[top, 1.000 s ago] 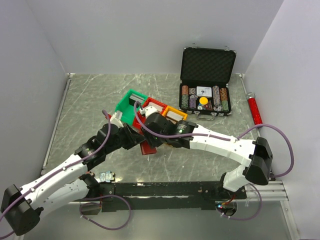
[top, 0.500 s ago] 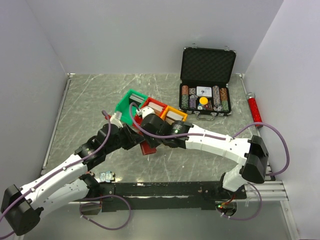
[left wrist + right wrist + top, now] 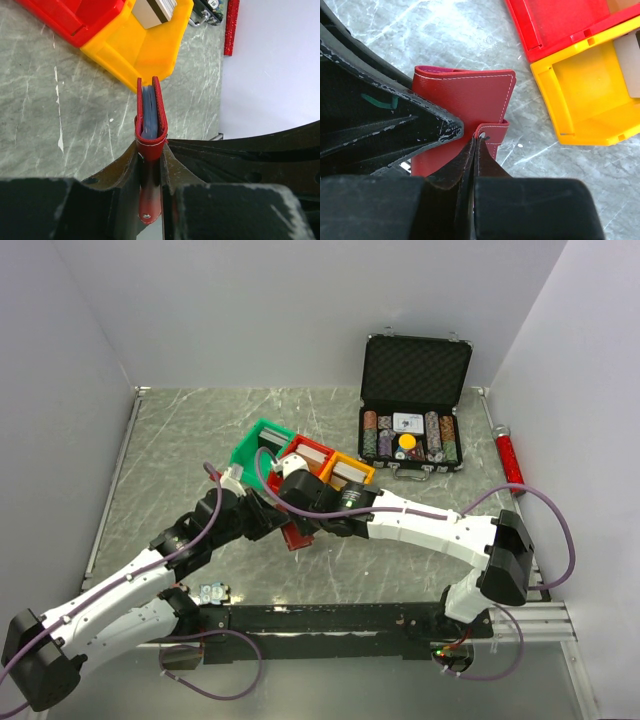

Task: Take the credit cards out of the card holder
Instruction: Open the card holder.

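The card holder [image 3: 150,145] is a dark-red wallet, held edge-on in my shut left gripper [image 3: 150,152] well above the table. Pale blue-grey credit cards [image 3: 149,111] show between its two covers. Its strap tab [image 3: 150,202] hangs down between the left fingers. In the right wrist view the card holder [image 3: 470,97] shows its flat cover, and my right gripper [image 3: 476,142] is shut on the strap tab [image 3: 495,131] at its snap. From above, both grippers meet at the card holder [image 3: 293,534], the left gripper [image 3: 268,520] on its left and the right gripper [image 3: 300,508] on its right.
A green bin [image 3: 258,445], a red bin [image 3: 306,453] and a yellow bin [image 3: 352,470] with card decks stand just behind the grippers. An open black chip case [image 3: 412,410] is at the back right. A red cylinder [image 3: 508,458] lies by the right wall.
My right gripper has shifted a little left and closer onto the card holder's strap. The left arm and the card holder have barely moved.
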`<state>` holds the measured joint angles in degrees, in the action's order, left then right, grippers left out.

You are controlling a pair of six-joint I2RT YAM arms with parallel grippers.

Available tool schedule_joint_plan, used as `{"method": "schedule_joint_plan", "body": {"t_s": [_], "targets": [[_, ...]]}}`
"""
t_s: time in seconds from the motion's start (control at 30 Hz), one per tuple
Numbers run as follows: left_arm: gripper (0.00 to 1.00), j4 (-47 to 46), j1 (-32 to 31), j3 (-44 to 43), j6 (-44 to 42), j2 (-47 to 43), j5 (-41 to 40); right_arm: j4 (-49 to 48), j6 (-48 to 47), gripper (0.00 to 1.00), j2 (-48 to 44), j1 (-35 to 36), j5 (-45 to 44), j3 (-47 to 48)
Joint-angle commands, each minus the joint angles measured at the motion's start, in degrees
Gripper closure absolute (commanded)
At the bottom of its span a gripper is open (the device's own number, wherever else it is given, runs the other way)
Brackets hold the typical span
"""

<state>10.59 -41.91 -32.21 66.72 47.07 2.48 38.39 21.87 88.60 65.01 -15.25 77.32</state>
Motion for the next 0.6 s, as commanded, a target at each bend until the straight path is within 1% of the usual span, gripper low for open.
{"method": "schedule_joint_plan", "body": {"t_s": [0.0, 0.57], "targets": [[0.99, -8.31, -0.72, -1.98, 4.03, -3.82, 5.08, 3.27, -0.42, 1.0, 1.14, -0.59, -4.44, 0.11], [0.99, -4.7, -0.72, -1.46, 2.63, -5.32, 1.83, 2.83, 0.1, 1.0, -4.22, -1.29, -0.84, -2.35]]}}
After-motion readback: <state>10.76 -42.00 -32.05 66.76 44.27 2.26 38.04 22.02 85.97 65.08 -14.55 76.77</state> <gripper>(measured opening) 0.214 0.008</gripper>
